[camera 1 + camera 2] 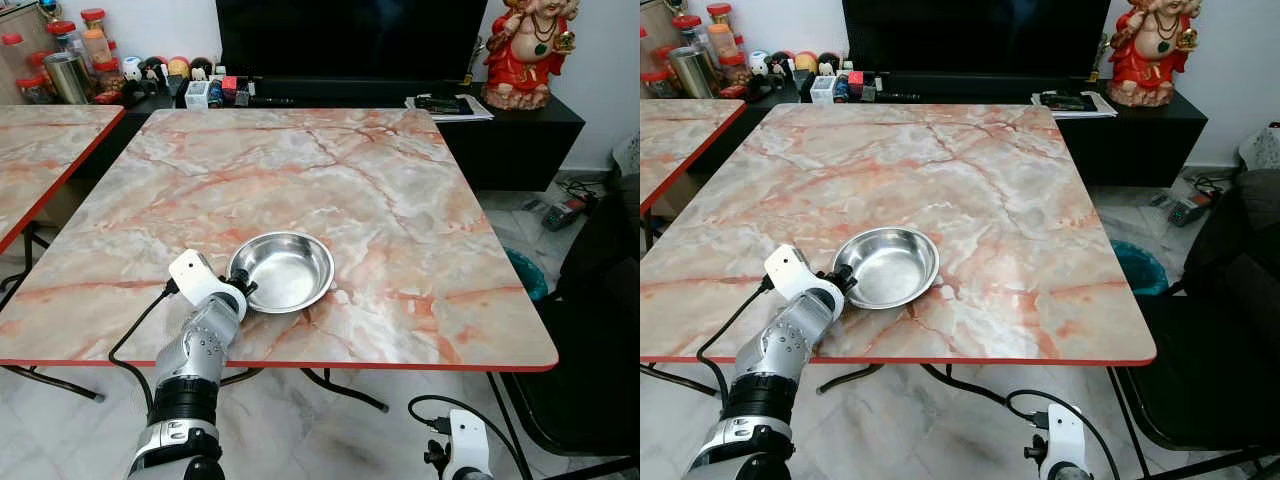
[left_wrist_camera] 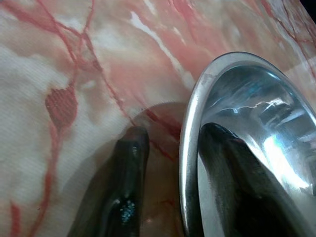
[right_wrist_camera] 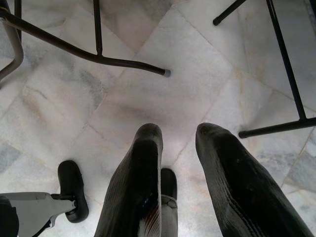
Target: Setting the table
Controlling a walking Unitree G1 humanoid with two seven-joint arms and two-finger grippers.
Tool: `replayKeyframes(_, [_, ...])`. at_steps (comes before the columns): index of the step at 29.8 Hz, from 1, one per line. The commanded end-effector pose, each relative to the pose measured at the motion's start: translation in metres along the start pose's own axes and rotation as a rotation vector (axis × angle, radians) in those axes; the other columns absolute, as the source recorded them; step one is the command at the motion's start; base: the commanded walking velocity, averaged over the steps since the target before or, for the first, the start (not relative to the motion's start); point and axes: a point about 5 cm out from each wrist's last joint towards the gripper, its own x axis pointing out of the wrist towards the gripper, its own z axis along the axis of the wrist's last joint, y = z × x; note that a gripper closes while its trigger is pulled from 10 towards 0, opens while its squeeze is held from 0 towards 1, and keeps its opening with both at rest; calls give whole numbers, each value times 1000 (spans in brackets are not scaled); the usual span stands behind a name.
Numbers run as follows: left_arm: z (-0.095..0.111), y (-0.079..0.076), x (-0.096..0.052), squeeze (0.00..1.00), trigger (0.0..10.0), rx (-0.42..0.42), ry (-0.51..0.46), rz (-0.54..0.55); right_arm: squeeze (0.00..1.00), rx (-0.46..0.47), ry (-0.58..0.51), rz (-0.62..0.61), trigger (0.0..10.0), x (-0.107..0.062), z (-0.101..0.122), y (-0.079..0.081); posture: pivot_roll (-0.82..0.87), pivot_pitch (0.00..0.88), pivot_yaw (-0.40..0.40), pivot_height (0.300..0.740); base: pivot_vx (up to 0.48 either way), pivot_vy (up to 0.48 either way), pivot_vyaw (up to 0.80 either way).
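Observation:
A shiny steel bowl [image 1: 285, 270] stands upright on the pink marble table [image 1: 400, 170], near the front edge and left of the middle. My left gripper [image 1: 243, 290] is at the bowl's near-left rim. In the left wrist view the left gripper [image 2: 175, 132] is open and straddles the rim of the bowl [image 2: 256, 128]: one finger [image 2: 131, 163] rests on the table outside, the other lies inside the bowl. A small gap separates the outer finger from the rim. My right gripper [image 3: 180, 131] hangs low over the floor, open, with nothing between its fingers.
A second marble table [image 1: 40, 150] stands at the left. Behind the table a black TV cabinet [image 1: 520, 130] carries jars, small items and a red statue [image 1: 525, 50]. A dark chair [image 1: 600, 320] is at the right. Table legs [image 3: 98, 54] cross the tiled floor.

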Motion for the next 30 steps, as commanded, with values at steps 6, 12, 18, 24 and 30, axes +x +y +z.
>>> replayKeyframes(6, [9, -6, -1, 1000, 10000, -21, -22, -15, 0, -9, 4, -1, 10000, 0, 1, -1, 1, 0, -4, 740, 0, 0, 0])
replayKeyframes(12, [13, -6, -2, 1000, 10000, -26, -42, -14, 0, -10, 2, 1, 10000, 1, 2, 0, 3, 0, -6, 740, 0, 0, 0])
replayKeyframes(18, [21, -2, -4, 0, 10000, -17, -80, -1, 0, -10, -1, 1, 10000, 1, 3, 0, 3, 0, -7, 740, 0, 0, 0])
replayKeyframes(24, [27, 13, -7, 0, 10000, -18, -97, 41, 0, -11, 1, 2, 10000, 1, 3, 0, 5, 0, -4, 740, 0, 0, 0])
replayKeyframes(30, [35, 17, -10, 0, 10000, 19, -140, 46, 0, -13, -1, 4, 10000, 1, 4, 0, 11, 0, -11, 740, 0, 0, 0])
